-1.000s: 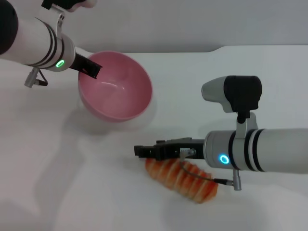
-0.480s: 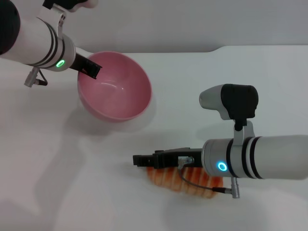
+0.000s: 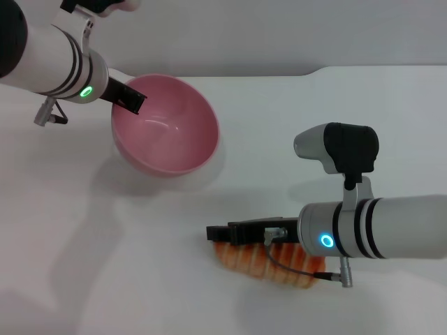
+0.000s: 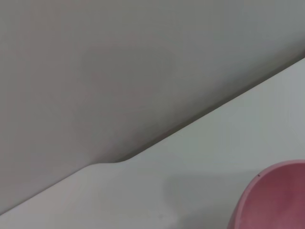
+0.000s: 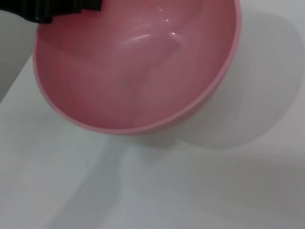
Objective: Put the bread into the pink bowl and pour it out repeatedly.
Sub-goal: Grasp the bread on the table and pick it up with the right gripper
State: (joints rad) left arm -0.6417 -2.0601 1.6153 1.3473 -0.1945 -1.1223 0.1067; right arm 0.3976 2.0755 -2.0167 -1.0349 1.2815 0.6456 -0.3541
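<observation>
Over on the left, the left gripper (image 3: 131,100) has the pink bowl (image 3: 166,125) by its rim, its dark fingers clamped over the edge on the bowl's left side, 1 finger inside and the other hidden outside. The bowl is tipped, its glossy inside open toward the front, and nothing lies in it. It is held up above the white table (image 3: 105,244), toward the back left. The left wrist view catches only a curved slice of the pink bowl (image 4: 274,198) against the white tabletop and the grey wall (image 4: 95,71) behind it.

Moving right and nearer, the bread (image 3: 265,262) lies flat on the table, well apart from the bowl, its orange-brown length with pale stripes mostly covered from above. The right gripper (image 3: 216,234) hangs low right over it, its dark fingers pointing left past the loaf's left end; I cannot tell whether they are spread or closed, or whether they touch the bread. The right wrist view looks straight into the pink bowl (image 5: 138,67), with the left gripper's dark finger (image 5: 62,8) showing at the rim.
</observation>
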